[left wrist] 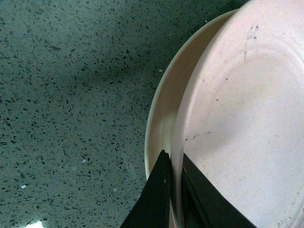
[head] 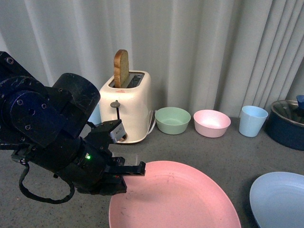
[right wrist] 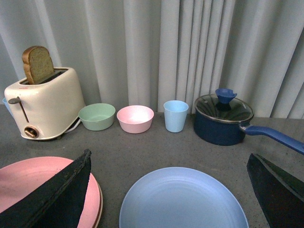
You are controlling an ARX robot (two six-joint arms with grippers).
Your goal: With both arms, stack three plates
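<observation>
My left gripper (head: 129,172) is shut on the far-left rim of the pink plate (head: 175,197). In the left wrist view its jaws pinch the pink plate (left wrist: 247,118) edge, with my left gripper (left wrist: 173,159) right at the rim. The cream-beige plate (left wrist: 164,109) lies directly under it, only its rim showing. The light blue plate (head: 280,199) rests on the table to the right. My right gripper (right wrist: 168,190) hangs open above the light blue plate (right wrist: 183,202), its fingers (right wrist: 57,194) spread wide. The pink plate (right wrist: 28,183) shows beside it over the cream-beige plate's rim (right wrist: 99,205).
Along the curtain stand a cream toaster (head: 126,107) holding a bread slice, a green bowl (head: 172,119), a pink bowl (head: 212,123), a light blue cup (head: 252,120) and a dark blue lidded pot (right wrist: 222,118) with its handle pointing right.
</observation>
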